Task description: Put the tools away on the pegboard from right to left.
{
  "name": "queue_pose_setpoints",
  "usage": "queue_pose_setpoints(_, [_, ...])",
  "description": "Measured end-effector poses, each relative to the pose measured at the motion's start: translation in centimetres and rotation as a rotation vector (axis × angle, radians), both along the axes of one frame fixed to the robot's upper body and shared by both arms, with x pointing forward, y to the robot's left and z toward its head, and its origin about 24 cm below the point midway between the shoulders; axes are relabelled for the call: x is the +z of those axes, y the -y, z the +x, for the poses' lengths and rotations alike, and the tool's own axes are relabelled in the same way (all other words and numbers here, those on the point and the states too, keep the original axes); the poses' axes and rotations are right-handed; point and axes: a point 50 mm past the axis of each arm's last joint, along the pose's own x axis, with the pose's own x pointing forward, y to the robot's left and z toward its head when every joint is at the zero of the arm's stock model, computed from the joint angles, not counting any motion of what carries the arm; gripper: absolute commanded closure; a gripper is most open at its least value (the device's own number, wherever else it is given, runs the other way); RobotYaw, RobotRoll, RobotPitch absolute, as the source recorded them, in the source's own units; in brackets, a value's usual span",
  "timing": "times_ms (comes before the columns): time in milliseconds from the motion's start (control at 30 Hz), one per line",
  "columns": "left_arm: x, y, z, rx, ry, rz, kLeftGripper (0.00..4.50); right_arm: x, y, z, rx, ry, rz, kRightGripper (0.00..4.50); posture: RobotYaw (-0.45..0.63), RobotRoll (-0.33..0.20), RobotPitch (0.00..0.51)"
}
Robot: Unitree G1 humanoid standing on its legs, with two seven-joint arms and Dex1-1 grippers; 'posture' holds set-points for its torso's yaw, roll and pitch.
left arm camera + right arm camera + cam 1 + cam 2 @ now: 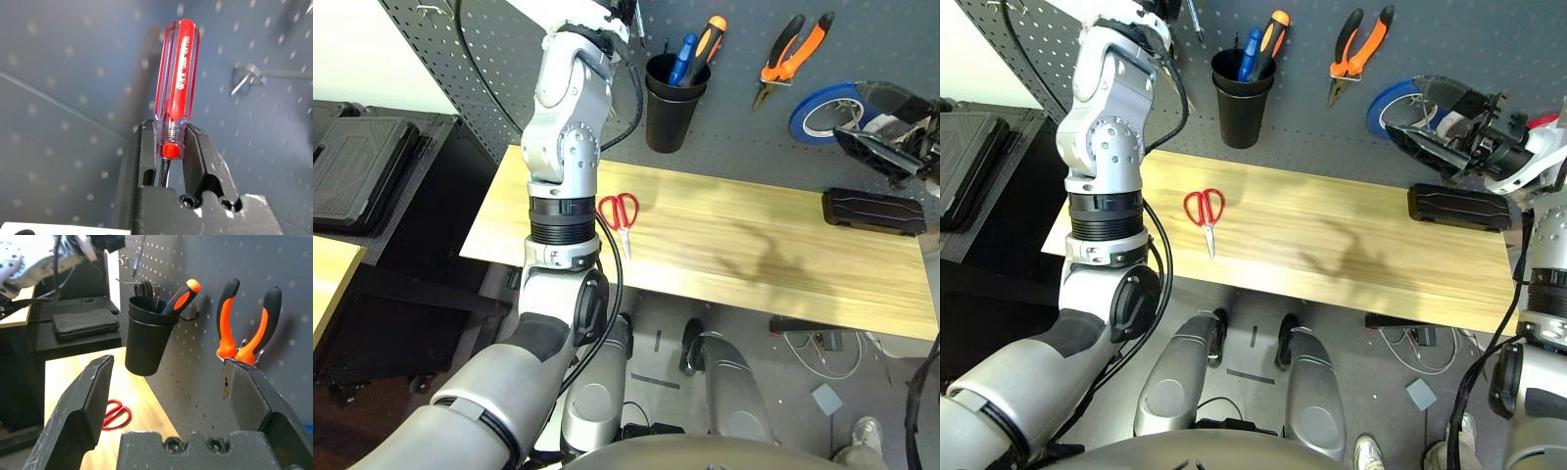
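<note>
My left gripper (168, 152) is shut on the slim red-handled screwdriver (176, 83). It holds the tool high against the dark grey pegboard (734, 147), left of the black cup (674, 103), with a metal hook (247, 78) close by. The red-handled scissors (620, 213) lie flat on the wooden table (734, 245), near my left forearm. Orange-and-black pliers (793, 54) hang on the board right of the cup. My right gripper (171, 369) is open and holds nothing; it hovers at the board's right side beside a blue tape roll (822, 113).
The cup holds a blue-handled and an orange-and-black-handled tool. A flat black case (873, 211) lies at the table's back right. A black toolbox (362, 157) sits on a dark stand to the left. Black-handled scissors (144, 288) hang behind the cup.
</note>
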Motion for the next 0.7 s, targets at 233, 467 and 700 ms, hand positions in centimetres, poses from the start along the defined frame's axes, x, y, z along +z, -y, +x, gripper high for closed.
queue_pose_setpoints(233, [-0.7, 1.3, 0.8, -0.002, 0.012, 0.029, 3.69, 0.0, -0.2, -0.1, -0.003, 0.002, -0.001, 0.00, 0.14, 0.000, 0.231])
queue_pose_setpoints(467, [-2.3, 2.3, 1.8, 0.008, -0.009, 0.112, 3.69, 0.0, -0.2, -0.1, -0.011, 0.004, -0.002, 0.00, 0.13, 0.000, 0.227])
queue_pose_setpoints(700, [-3.4, 2.7, 1.9, 0.020, -0.021, 0.172, 1.93, 0.0, -0.3, 0.0, -0.020, 0.006, -0.001, 0.00, 0.14, 0.000, 0.228])
